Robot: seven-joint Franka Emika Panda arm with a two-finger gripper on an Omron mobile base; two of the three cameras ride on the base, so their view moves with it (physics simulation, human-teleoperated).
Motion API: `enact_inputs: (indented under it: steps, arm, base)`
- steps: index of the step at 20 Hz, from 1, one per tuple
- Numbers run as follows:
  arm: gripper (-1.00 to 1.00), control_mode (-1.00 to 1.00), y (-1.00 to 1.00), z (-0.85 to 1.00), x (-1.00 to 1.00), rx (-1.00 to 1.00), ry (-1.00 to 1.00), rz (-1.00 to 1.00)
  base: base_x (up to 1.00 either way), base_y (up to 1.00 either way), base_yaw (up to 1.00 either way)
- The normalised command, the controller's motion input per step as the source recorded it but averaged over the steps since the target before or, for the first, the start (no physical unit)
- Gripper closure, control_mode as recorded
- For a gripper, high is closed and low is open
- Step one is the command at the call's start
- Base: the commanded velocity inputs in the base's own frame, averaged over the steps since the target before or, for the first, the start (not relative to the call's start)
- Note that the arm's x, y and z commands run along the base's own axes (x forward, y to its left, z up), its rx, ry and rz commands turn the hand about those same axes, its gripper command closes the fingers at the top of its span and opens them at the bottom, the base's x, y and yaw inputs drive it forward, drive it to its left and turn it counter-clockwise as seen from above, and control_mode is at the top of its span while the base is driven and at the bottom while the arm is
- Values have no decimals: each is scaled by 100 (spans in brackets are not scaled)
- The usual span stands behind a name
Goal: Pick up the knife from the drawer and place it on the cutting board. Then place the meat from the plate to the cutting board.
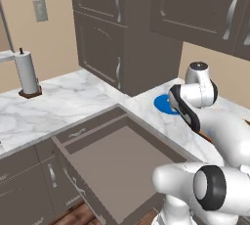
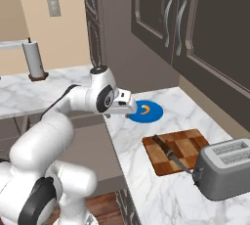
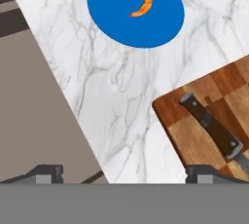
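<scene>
Hovering wide open and empty, tool (image 3: 124, 174) sits short of meat (image 3: 140, 0) on plate (image 3: 116, 23).

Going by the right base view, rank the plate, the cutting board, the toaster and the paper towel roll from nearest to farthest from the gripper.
From the open gripper:
1. Plate: right beside it on the counter, carrying the meat.
2. Cutting board: further right and nearer the camera, with the knife lying on it.
3. Toaster: just past the cutting board.
4. Paper towel roll: farthest, on the counter across the corner.
</scene>
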Motion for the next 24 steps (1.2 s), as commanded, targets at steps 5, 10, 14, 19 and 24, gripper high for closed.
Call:
enact_inputs:
  steps: [5,10,14,19,24]
  arm:
    - [-100,-100,-20,-3,46,3,0,1]
    - [-100,-100,-26,-10,46,0,0,0]
    - [-100,-100,-19,-16,37,1,-1,0]
    - [-100,-100,-12,-26,27,3,-1,0]
    - [-100,-100,-20,-22,27,7,-1,0]
  base:
    - [0,0,0]
    - [0,0,0]
    - [0,0,0]
    - [0,0,0]
    - [0,0,0]
